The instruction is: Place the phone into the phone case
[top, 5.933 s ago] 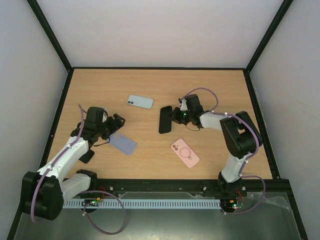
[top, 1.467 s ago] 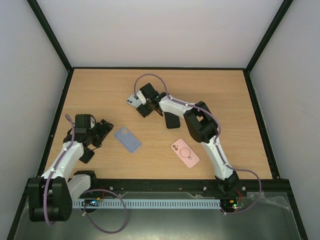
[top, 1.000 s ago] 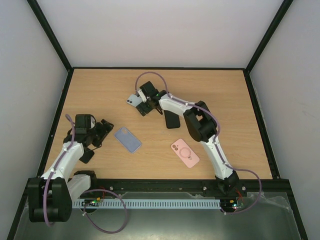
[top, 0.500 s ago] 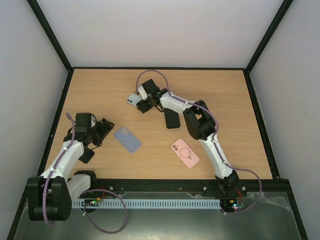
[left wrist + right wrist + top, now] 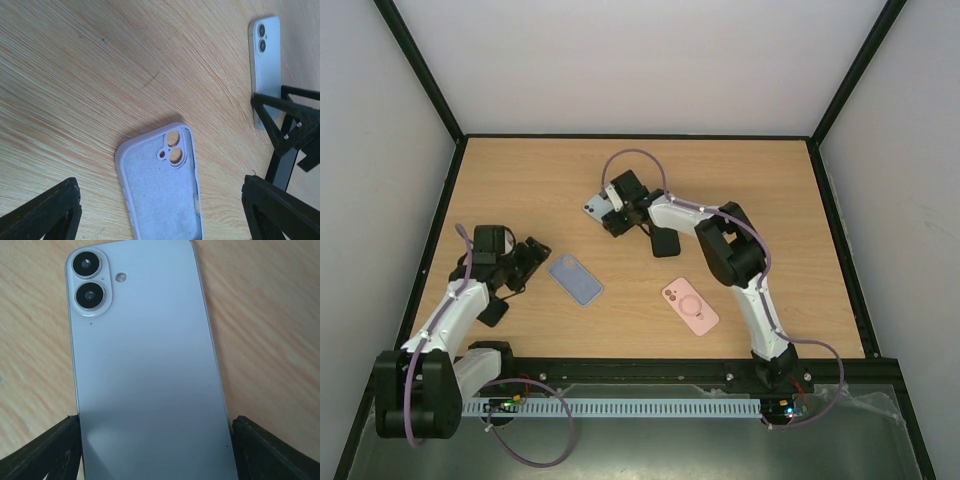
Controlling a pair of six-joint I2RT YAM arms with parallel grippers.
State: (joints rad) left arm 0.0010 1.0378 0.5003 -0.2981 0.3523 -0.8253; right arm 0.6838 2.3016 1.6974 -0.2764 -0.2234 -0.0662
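Observation:
The phone (image 5: 145,375), pale blue with its back and two camera lenses up, fills the right wrist view. My right gripper (image 5: 155,445) is shut on it, one black finger pressed against each long edge. From above, the phone (image 5: 594,208) pokes out left of the right gripper (image 5: 613,213) at mid-table. The phone case (image 5: 161,195) is lavender and lies open side up with its camera cut-out at the far end. My left gripper (image 5: 160,207) stands open to the left of it, fingers wide and apart from it. Seen from above, the case (image 5: 575,279) lies just right of the left gripper (image 5: 527,262).
A black phone-shaped slab (image 5: 666,241) lies just right of the right gripper. A pink case (image 5: 690,306) with a ring on it lies nearer the front. Black frame rails (image 5: 440,210) edge the wooden table.
My right gripper's jaws have come in onto the phone's edges, and phone and gripper have shifted a little right and nearer. The left arm has hardly moved.

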